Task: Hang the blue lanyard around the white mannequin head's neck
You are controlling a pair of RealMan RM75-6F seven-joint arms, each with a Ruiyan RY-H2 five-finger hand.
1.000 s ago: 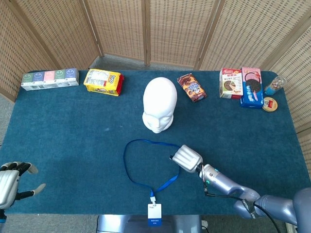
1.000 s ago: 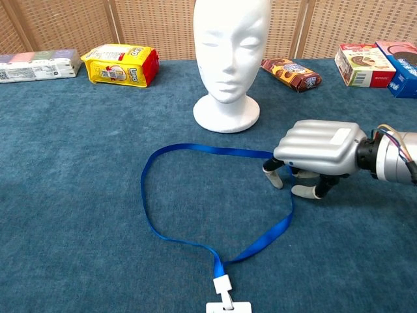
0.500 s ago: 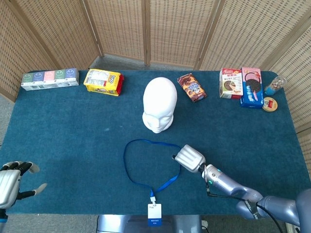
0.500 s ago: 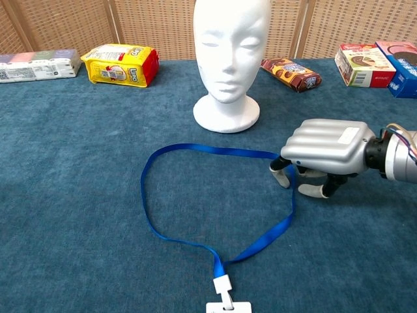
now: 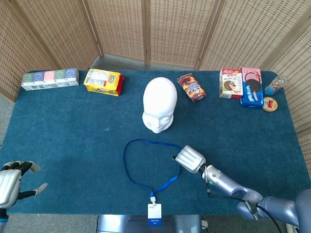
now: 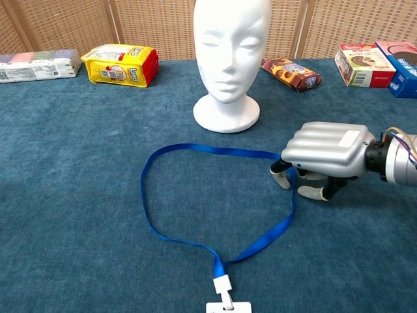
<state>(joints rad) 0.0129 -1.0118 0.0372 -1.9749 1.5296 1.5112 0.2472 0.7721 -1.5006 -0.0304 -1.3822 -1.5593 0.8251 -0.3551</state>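
Two hands seen. Right hand (image 6: pixel 326 156) lay palm-down on the blue cloth, fingertips (image 6: pixel 282 180) curled under at the right edge of the blue lanyard (image 6: pixel 195 195); could not tell whether the strap was pinched or merely touched. Left hand (image 5: pixel 10 185) hovered at the table's near-left corner, fingers spread, holding nothing. Lanyard lay flat in an open loop in front of the white mannequin head (image 6: pixel 229 52), badge (image 5: pixel 154 212) nearest the robot, apart from the head's base.

bright, even daylight, soft faint shadows, both views sharp throughout.
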